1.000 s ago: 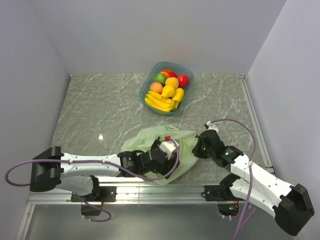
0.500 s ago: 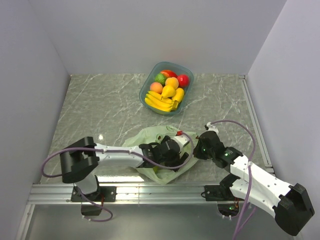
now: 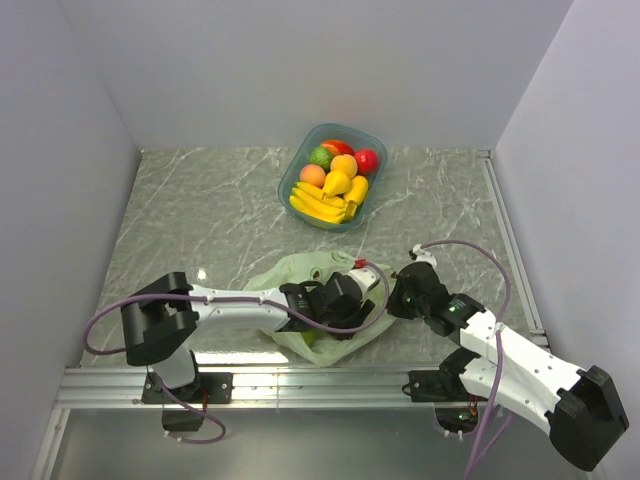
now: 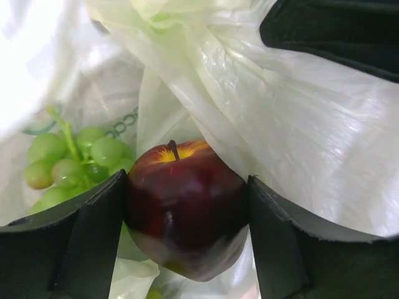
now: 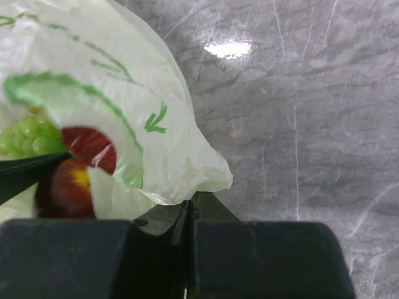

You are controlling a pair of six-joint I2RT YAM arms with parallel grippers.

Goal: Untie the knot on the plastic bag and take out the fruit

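Both end effectors work at the thin translucent pale green plastic bag (image 3: 300, 272), by the middle of the counter's (image 3: 200, 210) near edge.
The right end effector (image 5: 190, 208) is pinched closed on the bag's edge. The left end effector (image 4: 185, 230), inside the bag, clamps a dark red round toy fruit (image 4: 181, 187), with green toy grapes (image 4: 75, 162) just beside it. A teal plastic bowl (image 3: 296, 168) of fruit sits at the far edge.

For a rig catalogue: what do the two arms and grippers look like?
The left arm and right arm have white tubular links between black joint housings. A thin purple cable loops off each. Small green lights dot the right wrist. The left gripper and right gripper have flat matte-black fingers.
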